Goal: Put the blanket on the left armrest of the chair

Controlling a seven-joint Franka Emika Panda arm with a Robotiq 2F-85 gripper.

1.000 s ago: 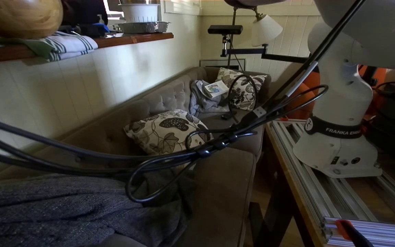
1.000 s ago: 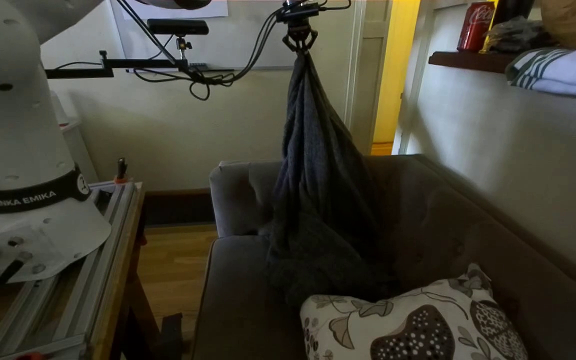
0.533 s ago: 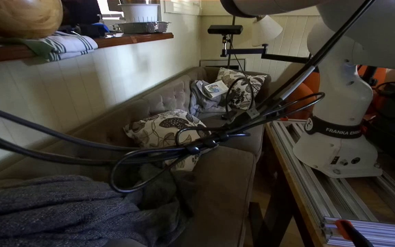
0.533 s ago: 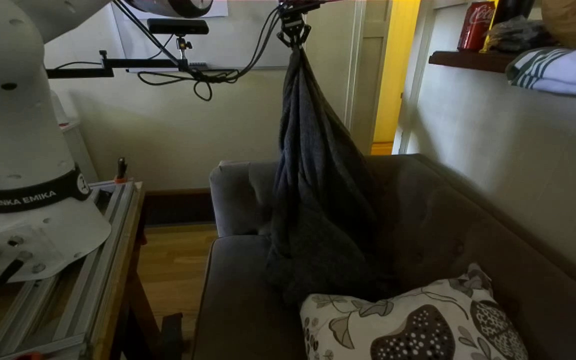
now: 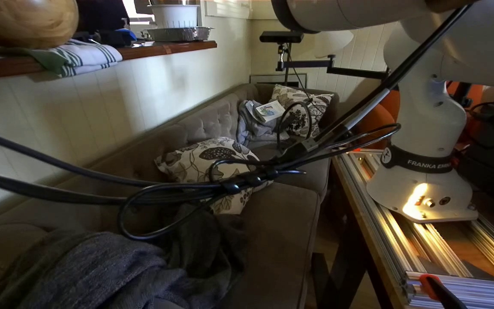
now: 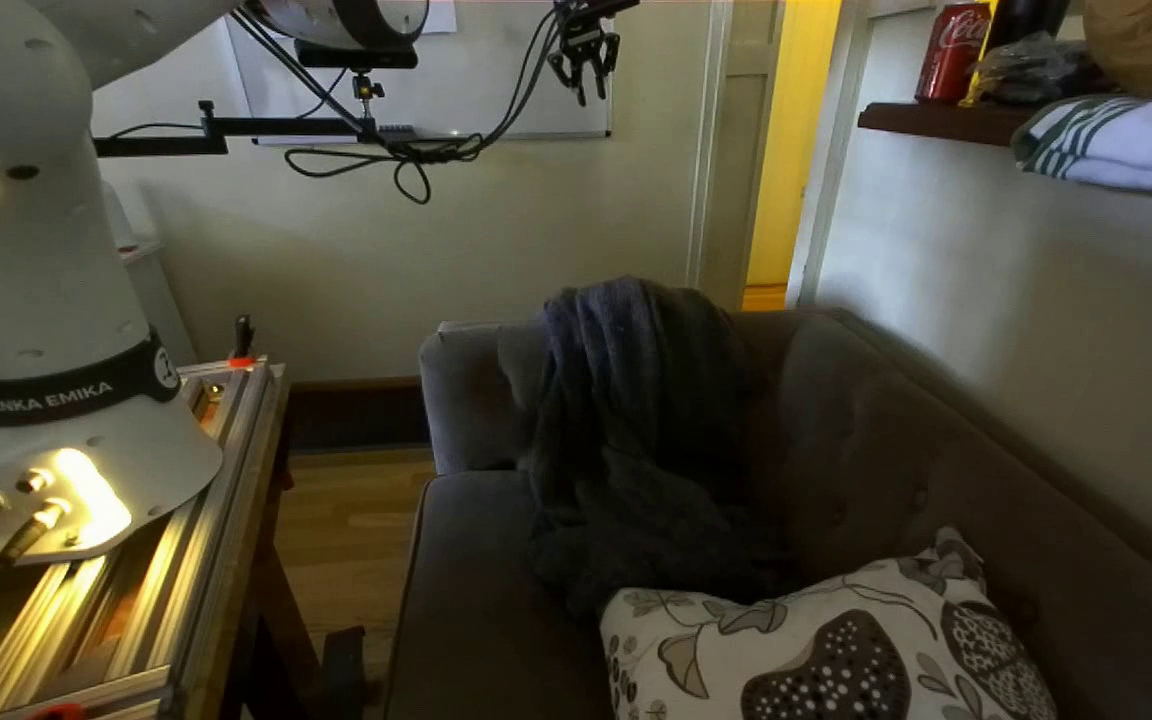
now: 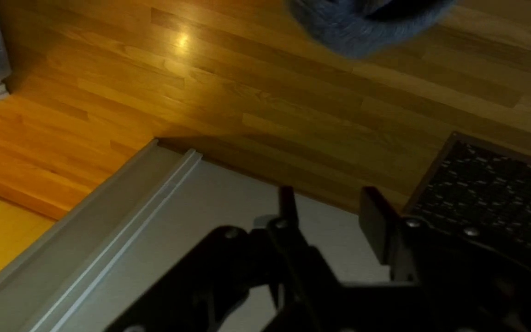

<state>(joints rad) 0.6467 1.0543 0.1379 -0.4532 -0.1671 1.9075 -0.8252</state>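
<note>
Your hand [image 6: 592, 94] parted and empty, rise gently toward twelve o'clock in an exterior view, leaving the blanket [image 6: 641, 430] over the armrest [image 6: 469, 395].

The gripper [image 6: 591, 97] parted its jaws and let go of the gray blanket [image 6: 636, 390], whose gathered peak dropped and slumped over the armrest [image 6: 464, 390]. Parts of the robot base [image 5: 418, 195] and metal rails [image 5: 442, 249] became brightly lit, and the arm's outer link [image 5: 350, 13] sank lower in both exterior views.
</note>
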